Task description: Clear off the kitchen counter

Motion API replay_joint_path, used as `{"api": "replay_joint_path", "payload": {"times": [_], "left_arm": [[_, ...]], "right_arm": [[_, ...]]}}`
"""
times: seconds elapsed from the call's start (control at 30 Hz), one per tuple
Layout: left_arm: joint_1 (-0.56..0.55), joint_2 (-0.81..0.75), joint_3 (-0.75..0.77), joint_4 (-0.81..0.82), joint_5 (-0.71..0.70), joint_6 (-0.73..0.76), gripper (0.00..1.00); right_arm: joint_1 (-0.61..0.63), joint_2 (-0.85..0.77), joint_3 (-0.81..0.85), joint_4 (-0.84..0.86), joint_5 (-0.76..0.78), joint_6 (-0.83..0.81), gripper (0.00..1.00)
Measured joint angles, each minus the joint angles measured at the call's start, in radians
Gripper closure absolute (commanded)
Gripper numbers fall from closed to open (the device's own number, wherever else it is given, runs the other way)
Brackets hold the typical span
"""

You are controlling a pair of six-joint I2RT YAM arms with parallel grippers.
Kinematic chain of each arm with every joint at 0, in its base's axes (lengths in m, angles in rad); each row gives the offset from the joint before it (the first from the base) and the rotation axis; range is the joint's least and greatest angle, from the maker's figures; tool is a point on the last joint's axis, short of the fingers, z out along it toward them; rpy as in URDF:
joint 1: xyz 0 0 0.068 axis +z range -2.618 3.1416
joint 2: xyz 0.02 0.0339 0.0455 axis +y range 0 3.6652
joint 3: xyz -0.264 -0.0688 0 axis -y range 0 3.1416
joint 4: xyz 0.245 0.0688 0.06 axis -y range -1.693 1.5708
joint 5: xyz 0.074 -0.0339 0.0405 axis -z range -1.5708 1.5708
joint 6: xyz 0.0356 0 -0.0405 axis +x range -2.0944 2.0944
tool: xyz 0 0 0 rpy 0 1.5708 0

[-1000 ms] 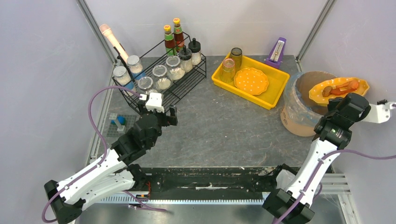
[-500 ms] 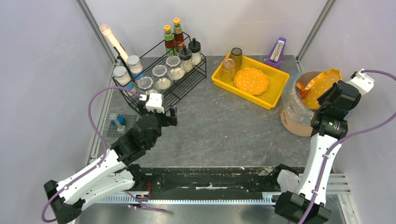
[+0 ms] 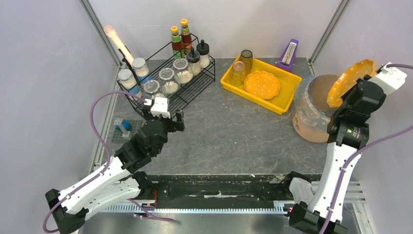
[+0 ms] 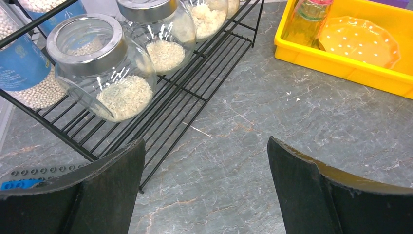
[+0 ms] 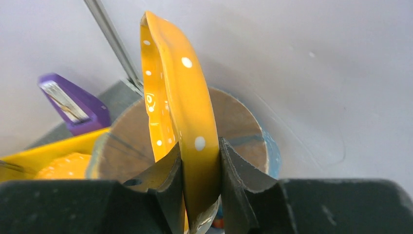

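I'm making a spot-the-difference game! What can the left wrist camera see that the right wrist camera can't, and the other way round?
Only the left wrist camera: jars of rice on a black wire rack, and the open left gripper. Only the right wrist camera: the right gripper shut on a tipped-up yellow plate over a brown bin, and a purple metronome. Both: the yellow tray with a spotted orange plate inside.

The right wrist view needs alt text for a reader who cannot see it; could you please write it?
The right gripper is shut on the rim of a yellow dotted plate, held on edge over a brown bin. A purple metronome and a corner of a yellow tray show at left.
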Motion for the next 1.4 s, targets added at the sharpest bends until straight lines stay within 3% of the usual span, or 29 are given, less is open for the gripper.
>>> {"api": "replay_joint_path", "payload": {"times": [0.23, 0.43, 0.6, 0.93, 1.07, 1.4], "left_arm": [[0.0, -0.005, 0.0, 0.0, -0.011, 0.0, 0.01], [0.003, -0.006, 0.0, 0.0, -0.012, 0.0, 0.01], [0.008, -0.006, 0.0, 0.0, -0.012, 0.0, 0.01], [0.021, -0.001, -0.002, 0.0, -0.011, 0.0, 0.01], [0.026, -0.007, -0.004, 0.0, -0.011, 0.0, 0.01], [0.05, -0.016, 0.0, -0.01, 0.002, -0.015, 0.01]], "right_arm": [[0.001, 0.01, 0.128, 0.012, -0.171, 0.164, 1.0], [0.016, 0.05, 0.132, 0.071, -0.373, 0.372, 1.0], [0.135, 0.09, 0.084, 0.132, -0.431, 0.498, 1.0], [0.545, 0.281, 0.042, 0.185, -0.292, 0.545, 1.0], [0.6, 0.378, 0.042, 0.187, -0.193, 0.546, 1.0], [0.602, 0.611, 0.061, 0.243, 0.054, 0.514, 1.0]]}}
